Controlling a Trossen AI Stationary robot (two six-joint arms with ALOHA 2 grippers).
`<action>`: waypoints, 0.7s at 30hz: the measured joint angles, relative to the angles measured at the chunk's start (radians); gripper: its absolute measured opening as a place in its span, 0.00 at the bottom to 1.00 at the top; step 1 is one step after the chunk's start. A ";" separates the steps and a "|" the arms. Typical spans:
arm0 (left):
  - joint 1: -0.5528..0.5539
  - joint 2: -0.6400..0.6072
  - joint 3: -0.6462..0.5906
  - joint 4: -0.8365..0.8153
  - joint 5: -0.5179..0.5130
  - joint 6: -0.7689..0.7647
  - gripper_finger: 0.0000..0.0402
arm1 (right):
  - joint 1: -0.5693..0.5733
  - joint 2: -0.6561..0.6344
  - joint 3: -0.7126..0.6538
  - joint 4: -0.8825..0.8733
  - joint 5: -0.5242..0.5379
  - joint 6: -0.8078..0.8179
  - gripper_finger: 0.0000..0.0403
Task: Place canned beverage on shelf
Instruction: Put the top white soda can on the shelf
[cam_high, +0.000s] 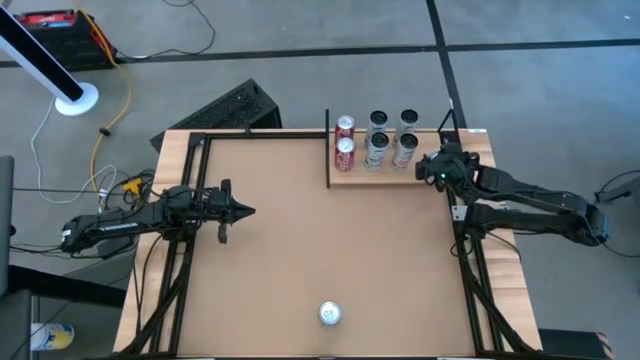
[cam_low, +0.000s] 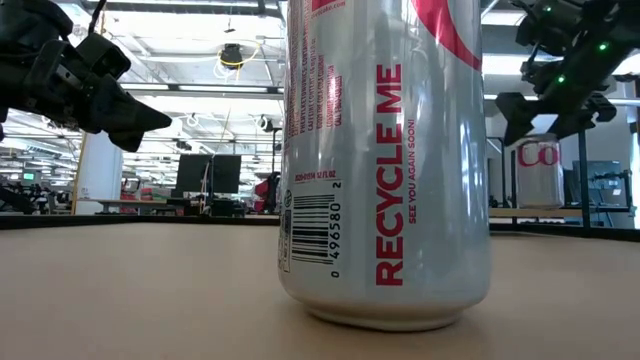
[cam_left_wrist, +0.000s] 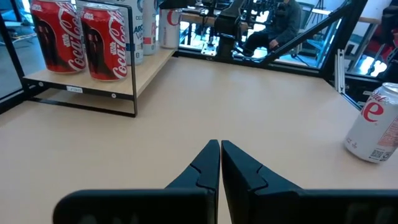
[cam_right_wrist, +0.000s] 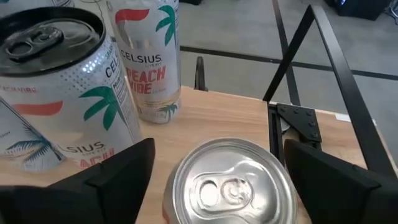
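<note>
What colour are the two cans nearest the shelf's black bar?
Red cans, clearest in the left wrist view.

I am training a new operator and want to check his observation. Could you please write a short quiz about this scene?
1. True or false: the left end effector is shut.
2. How many red cans stand on the shelf? A: one. B: two. C: four.
3. Missing word: the right end effector is ___ around a silver can on the shelf.

Key: 1 true; 2 B; 3 open.
</note>
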 joint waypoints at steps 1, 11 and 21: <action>0.000 0.000 0.000 0.000 0.000 0.000 0.00 | 0.000 0.000 0.000 -0.001 0.000 0.000 0.92; 0.000 0.000 0.000 0.001 0.027 0.000 0.00 | 0.000 -0.002 0.005 0.069 0.020 -0.071 0.76; 0.000 0.000 0.000 0.004 0.043 -0.001 0.00 | 0.038 -0.002 0.145 0.069 0.019 -0.109 0.76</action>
